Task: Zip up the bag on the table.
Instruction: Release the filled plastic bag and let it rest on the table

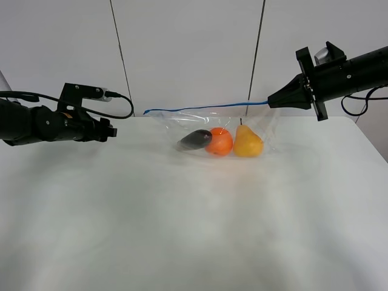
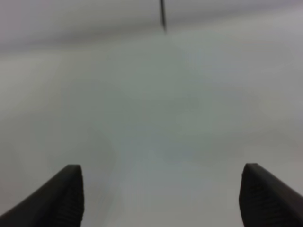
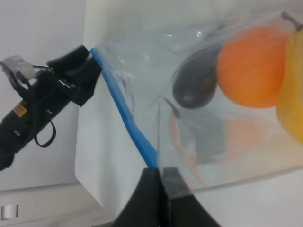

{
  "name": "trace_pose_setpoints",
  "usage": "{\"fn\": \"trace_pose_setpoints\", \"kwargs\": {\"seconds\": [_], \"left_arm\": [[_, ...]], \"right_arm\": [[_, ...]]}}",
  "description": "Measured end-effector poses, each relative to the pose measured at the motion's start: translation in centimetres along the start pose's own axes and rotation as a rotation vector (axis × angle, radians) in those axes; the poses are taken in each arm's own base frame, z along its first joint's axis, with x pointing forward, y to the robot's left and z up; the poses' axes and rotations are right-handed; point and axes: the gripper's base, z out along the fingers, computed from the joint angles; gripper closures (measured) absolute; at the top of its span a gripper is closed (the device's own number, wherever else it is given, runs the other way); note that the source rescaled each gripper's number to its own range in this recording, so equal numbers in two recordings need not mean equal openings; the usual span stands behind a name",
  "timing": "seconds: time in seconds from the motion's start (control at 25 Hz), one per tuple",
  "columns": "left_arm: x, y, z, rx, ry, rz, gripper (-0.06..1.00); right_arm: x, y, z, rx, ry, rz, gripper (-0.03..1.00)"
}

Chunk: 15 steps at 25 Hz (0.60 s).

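The clear bag [image 1: 182, 124] hangs over the white table [image 1: 182, 230], its blue zipper strip [image 1: 206, 108] stretched level. Inside lie a purple eggplant [image 1: 195, 139], a toy orange [image 1: 219, 142] and a yellow pear [image 1: 247, 143]. My right gripper [image 1: 271, 102] is shut on the right end of the zipper strip; the right wrist view shows the pinch [image 3: 160, 171] on the strip [image 3: 128, 118], with the eggplant [image 3: 196, 85], orange [image 3: 248, 66] and pear [image 3: 291, 94] behind. My left gripper [image 1: 111, 130] is open, left of the bag and apart from it; the left wrist view shows its fingertips [image 2: 71, 189] over bare table.
A white panelled wall [image 1: 194, 48] with dark seams stands behind the table. The table's right edge [image 1: 371, 142] runs near the right arm. The left arm [image 3: 42, 109] shows in the right wrist view beyond the strip's far end.
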Motion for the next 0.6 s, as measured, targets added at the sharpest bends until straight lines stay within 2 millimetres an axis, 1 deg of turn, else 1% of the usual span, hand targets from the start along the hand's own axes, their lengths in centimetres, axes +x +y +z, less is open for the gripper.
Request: {"fn": "trace_pose_setpoints", "kwargs": {"seconds": [0.04,0.12,0.24,0.28,0.36,0.48,0.6], "left_arm": [[-0.3,-0.2,0.0,0.027,0.052,-0.013,-0.05],[-1.5,-0.4,-0.1,0.073,0.124,-0.024,-0.05],[-3.9,-0.4,-0.8,0.150,0.255,-0.047,-0.05],[-5.1,-0.2,-1.3,0.174,0.297,-0.060,-0.05],[-6.9,0.5,-2.2,0.194,0.339,-0.089,-0.05],[-9.1,2.1,-3.6,0.206,0.384,-0.130,-0.05],[-10.2,4.1,-4.7,0.196,0.420,-0.148,-0.05]], "right_arm": [[0.0,0.0,0.0,0.000,0.000,0.000,0.97],[0.0,0.0,0.0,-0.001,0.000,-0.001,0.97],[0.0,0.0,0.0,-0.002,-0.001,0.000,0.97],[0.0,0.0,0.0,-0.002,-0.001,0.000,0.97],[0.0,0.0,0.0,-0.002,-0.001,0.000,0.97],[0.0,0.0,0.0,-0.002,-0.001,-0.013,0.97],[0.0,0.0,0.0,-0.002,-0.002,-0.027,0.97]]}}
